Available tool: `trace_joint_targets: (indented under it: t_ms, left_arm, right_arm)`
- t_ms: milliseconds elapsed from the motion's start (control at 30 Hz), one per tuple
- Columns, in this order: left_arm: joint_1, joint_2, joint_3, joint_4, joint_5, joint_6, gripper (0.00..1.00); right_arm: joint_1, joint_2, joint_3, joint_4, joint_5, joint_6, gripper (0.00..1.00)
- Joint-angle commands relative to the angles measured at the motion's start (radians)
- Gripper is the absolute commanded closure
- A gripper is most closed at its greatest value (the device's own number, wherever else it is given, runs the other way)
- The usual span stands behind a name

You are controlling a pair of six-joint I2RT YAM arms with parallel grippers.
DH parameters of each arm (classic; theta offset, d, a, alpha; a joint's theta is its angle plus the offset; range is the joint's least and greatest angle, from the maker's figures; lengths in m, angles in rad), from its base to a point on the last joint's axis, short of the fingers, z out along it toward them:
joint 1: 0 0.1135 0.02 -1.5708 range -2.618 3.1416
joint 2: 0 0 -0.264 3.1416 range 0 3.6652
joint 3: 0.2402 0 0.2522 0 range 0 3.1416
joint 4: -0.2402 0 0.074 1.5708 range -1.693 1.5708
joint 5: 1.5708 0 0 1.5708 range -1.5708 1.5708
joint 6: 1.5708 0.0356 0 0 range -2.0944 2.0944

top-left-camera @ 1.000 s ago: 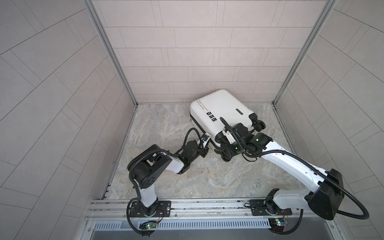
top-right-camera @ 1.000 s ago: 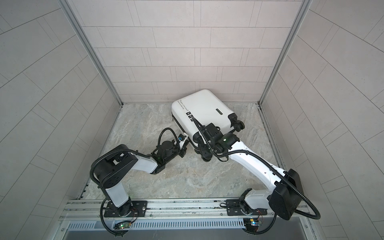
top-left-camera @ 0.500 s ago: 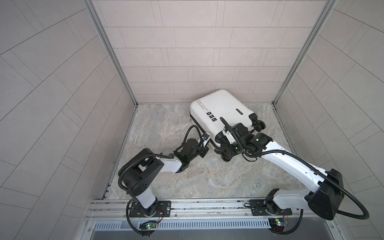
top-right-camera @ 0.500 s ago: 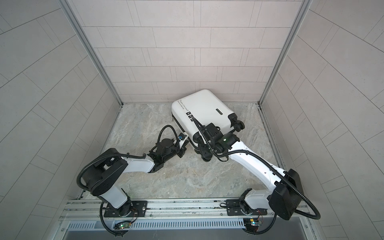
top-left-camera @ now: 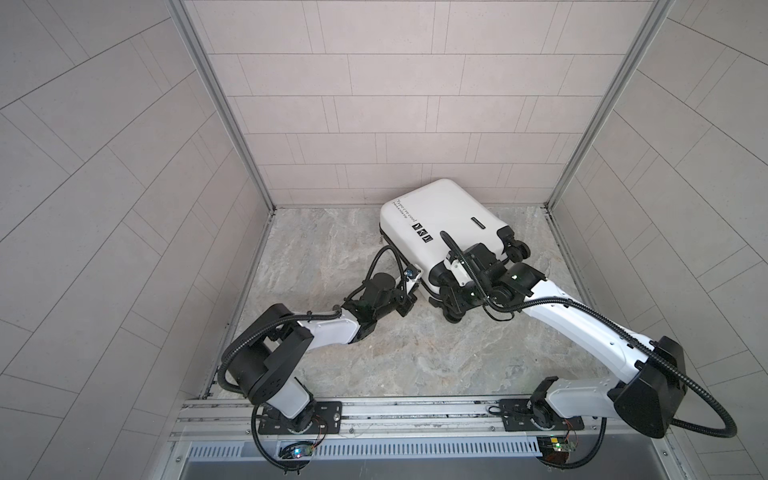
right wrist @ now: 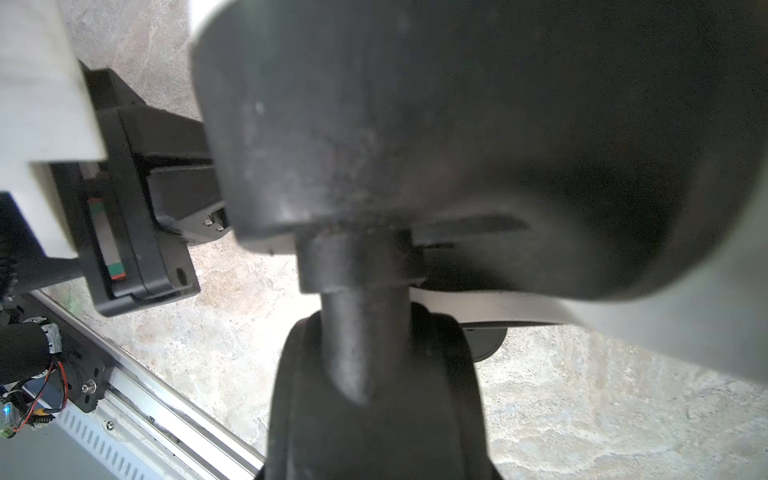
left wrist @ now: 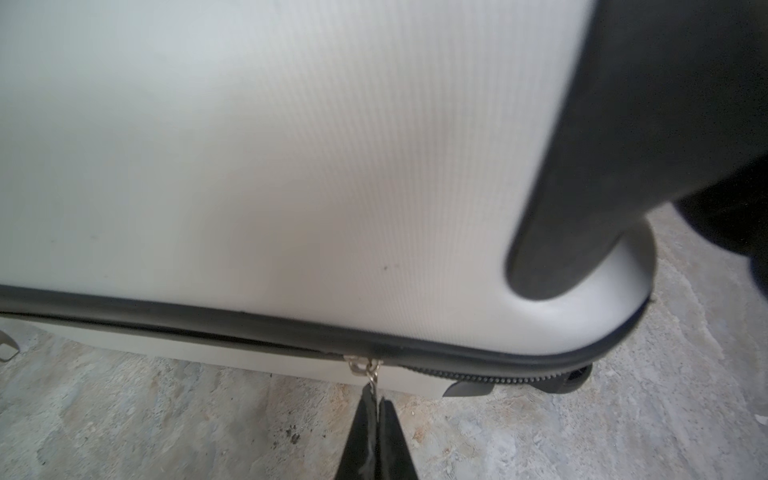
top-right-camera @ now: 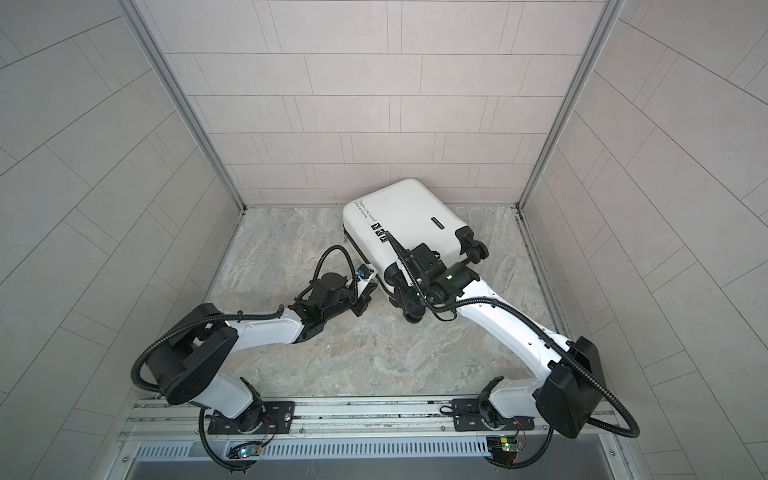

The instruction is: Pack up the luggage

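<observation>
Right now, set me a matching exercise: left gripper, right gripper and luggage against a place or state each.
Things:
1 left gripper
2 right gripper
3 luggage

States:
A lying flat near the back wall
B shut on the zipper pull
C at the luggage's near wheel corner

Pairs: 1-B, 2-C, 3-A.

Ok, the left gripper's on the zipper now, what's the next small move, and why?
Probably draw the zipper pull along the seam, towards the wheel corner. The left gripper is shut on it; the teeth towards that wheel look unmeshed, while the seam of the suitcase behind the pull looks closed.
</observation>
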Motion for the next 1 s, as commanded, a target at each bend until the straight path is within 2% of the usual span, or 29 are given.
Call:
trace_joint_targets:
  t_ms: [0,567,967]
  left_arm:
    - [-0.034,-0.027,0.018,0.012,0.113,0.0,1.0]
    - [-0.146,-0.053,-0.007,0.054,0.065,-0.025,1.0]
    - [-0.184,-0.059,-0.026,0.052,0.047,-0.039,1.0]
  right_arm:
    - [-0.01,-0.035,0.078,0.112,0.02,0.077,1.0]
    - [-0.011,-0.001,0.145,0.104,0.073,0.055,1.0]
    - [-0.01,0.013,0.167,0.076,0.183,-0.032,1.0]
